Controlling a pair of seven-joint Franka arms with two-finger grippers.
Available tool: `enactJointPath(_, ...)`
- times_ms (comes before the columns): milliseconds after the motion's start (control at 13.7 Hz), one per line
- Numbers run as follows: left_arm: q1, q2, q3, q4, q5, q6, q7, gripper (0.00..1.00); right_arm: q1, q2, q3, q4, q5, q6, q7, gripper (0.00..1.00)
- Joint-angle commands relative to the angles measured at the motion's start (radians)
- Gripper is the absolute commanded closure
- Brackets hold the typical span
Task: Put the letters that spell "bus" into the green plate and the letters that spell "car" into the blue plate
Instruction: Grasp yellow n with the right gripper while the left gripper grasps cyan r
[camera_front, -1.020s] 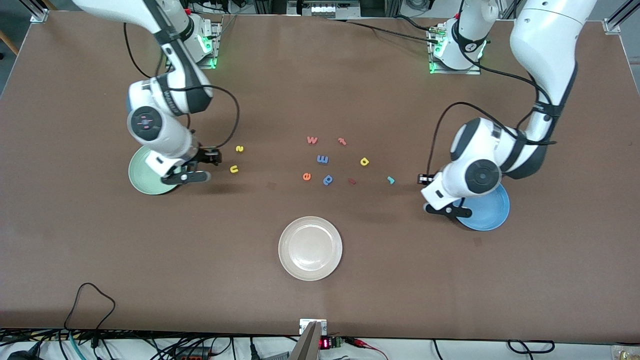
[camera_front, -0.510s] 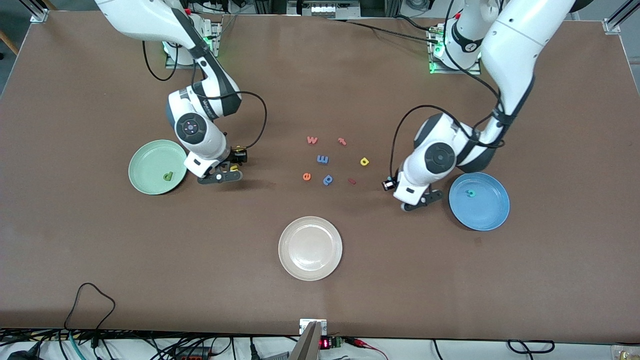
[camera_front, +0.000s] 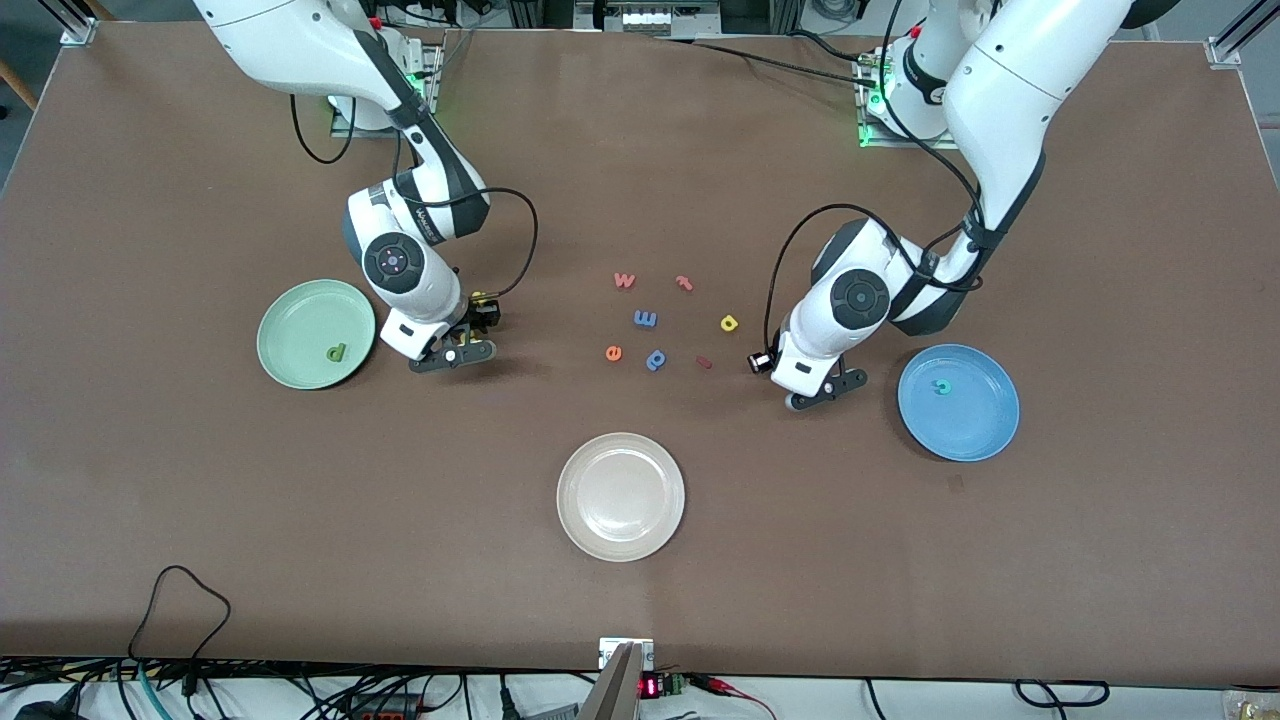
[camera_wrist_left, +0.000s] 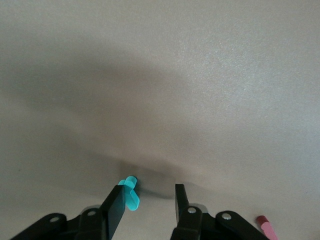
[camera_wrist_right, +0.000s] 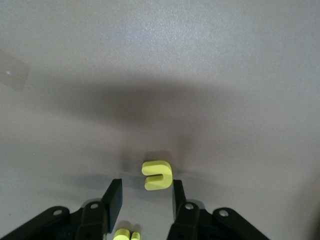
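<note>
The green plate (camera_front: 300, 318) holds the dark green b (camera_front: 336, 352). The blue plate (camera_front: 975, 425) holds the teal c (camera_front: 940, 386). My right gripper (camera_front: 455, 352) is low over the table beside the green plate, open. The yellow s (camera_wrist_right: 157, 175) lies between its fingertips, against one finger, and the yellow u (camera_wrist_right: 125, 234) lies under its body. My left gripper (camera_front: 815, 388) is low over the table beside the blue plate, open. The teal r (camera_wrist_left: 129, 192) rests against one of its fingers, clear of the second. The yellow a (camera_front: 729, 323) lies toward mid-table.
Mid-table lie a pink w (camera_front: 624, 280), pink t (camera_front: 684, 283), blue m (camera_front: 645, 318), orange e (camera_front: 613, 352), blue p (camera_front: 656, 359) and a small red piece (camera_front: 704, 362). A white cream plate (camera_front: 620, 496) sits nearer the front camera.
Both arms have swung off their plates toward mid-table, uncovering the b and the c. The right gripper came down around the s, the left around the r. Both jaws have narrowed.
</note>
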Motion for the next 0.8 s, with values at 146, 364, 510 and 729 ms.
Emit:
enactJointPath(146, 0.002, -0.051, 0.002, -0.013, 0.001, -0.1, 0.003, 0.5, 0.004, 0.025, -0.005, 0.014, -0.009, 0.027, -0.037, 0.52)
enactJointPath(364, -0.008, -0.008, 0.005, -0.017, 0.033, -0.051, 0.002, 0.51, 0.002, 0.034, -0.008, 0.014, -0.007, 0.026, -0.053, 0.55)
enactJointPath(510, -0.008, -0.005, 0.007, -0.017, 0.041, -0.049, 0.002, 0.61, 0.002, 0.034, -0.009, 0.016, -0.004, 0.027, -0.049, 0.56)
enactJointPath(729, -0.008, -0.006, 0.007, -0.017, 0.075, -0.051, 0.003, 0.98, 0.002, 0.034, -0.008, 0.019, 0.001, 0.031, -0.048, 0.57)
